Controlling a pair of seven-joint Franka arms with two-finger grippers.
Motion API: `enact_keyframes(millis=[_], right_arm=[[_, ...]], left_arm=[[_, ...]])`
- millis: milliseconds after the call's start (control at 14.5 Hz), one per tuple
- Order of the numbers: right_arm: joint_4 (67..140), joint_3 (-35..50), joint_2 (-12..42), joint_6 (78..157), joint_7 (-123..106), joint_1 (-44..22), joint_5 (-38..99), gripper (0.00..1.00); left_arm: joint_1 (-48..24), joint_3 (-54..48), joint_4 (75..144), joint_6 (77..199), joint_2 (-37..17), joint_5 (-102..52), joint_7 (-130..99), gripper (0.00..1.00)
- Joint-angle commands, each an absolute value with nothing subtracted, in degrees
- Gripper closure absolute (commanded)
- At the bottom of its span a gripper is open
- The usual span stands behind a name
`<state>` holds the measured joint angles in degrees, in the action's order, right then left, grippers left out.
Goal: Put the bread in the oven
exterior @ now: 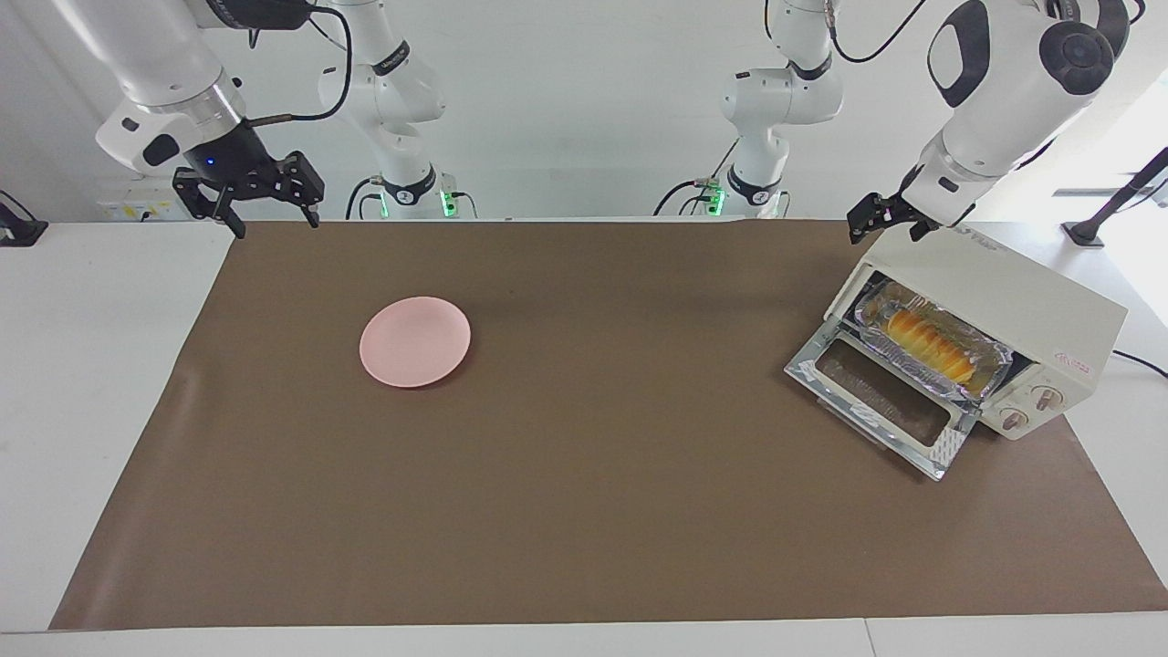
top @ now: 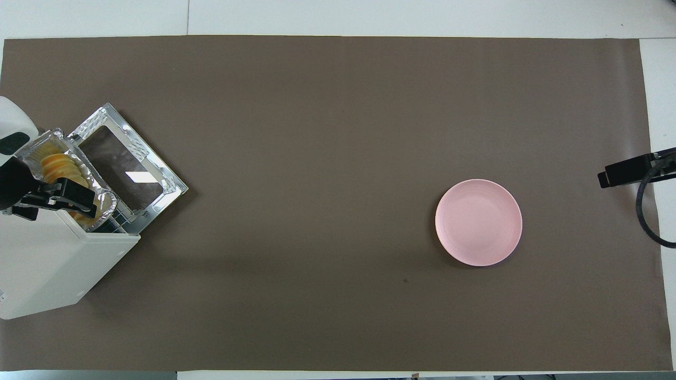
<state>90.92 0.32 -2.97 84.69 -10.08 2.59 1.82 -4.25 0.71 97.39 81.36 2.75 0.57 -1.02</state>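
- Left gripper [exterior: 881, 224] is hanging over the oven's [exterior: 1004, 301] top edge, at the corner nearer the robots; its fingers are standing apart and holding nothing
- Right gripper [exterior: 265, 205] is waiting in the air over the table edge at the right arm's end, fingers spread wide, also carrying nothing
- Bread [exterior: 929, 344] is lying in a foil tray [exterior: 990, 372] on the rack inside the oven, so by my reading the placing is done and only the door [exterior: 881, 394] is left open, lying flat on the mat [exterior: 593, 511]
- Bread is looking soft and light, likely to squash or break between its ridges; I would be taking it across the middle with a gentle squeeze, or moving it by the tray's rim, which is thin and will be bending easily
- Door is looking stiff and glassy, probably slippery; its outer edge is the place to lift
- Plate [exterior: 415, 341] is sitting bare, well apart from the oven, toward the right arm's end
- Nothing is standing between the left gripper and the door, though the oven's top is lying just under it
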Motion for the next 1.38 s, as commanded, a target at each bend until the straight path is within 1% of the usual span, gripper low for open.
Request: enact_keyframes(millis=[0, 690, 966, 1310], right_arm=[[91.85, 0.7, -4.04, 84.2, -9.32, 3.16, 2.64, 0.0], [91.85, 0.7, -4.04, 84.2, -9.4, 3.16, 2.64, 0.0], [91.85, 0.7, -4.04, 84.2, -9.32, 3.16, 2.55, 0.0], [91.85, 0.7, -4.04, 84.2, -9.4, 3.16, 2.64, 0.0]], left_arm=[[-4.83, 1.05, 94.13, 81.11, 1.06, 0.17, -0.44, 0.0], [-5.8, 0.97, 93.78, 81.74, 1.49, -0.09, -0.35, 0.0], [-5.19, 1.05, 93.87, 86.74, 1.76, -2.81, -0.35, 0.0], [-5.45, 1.05, 94.04, 87.27, 1.84, -2.81, -0.26, 0.0]])
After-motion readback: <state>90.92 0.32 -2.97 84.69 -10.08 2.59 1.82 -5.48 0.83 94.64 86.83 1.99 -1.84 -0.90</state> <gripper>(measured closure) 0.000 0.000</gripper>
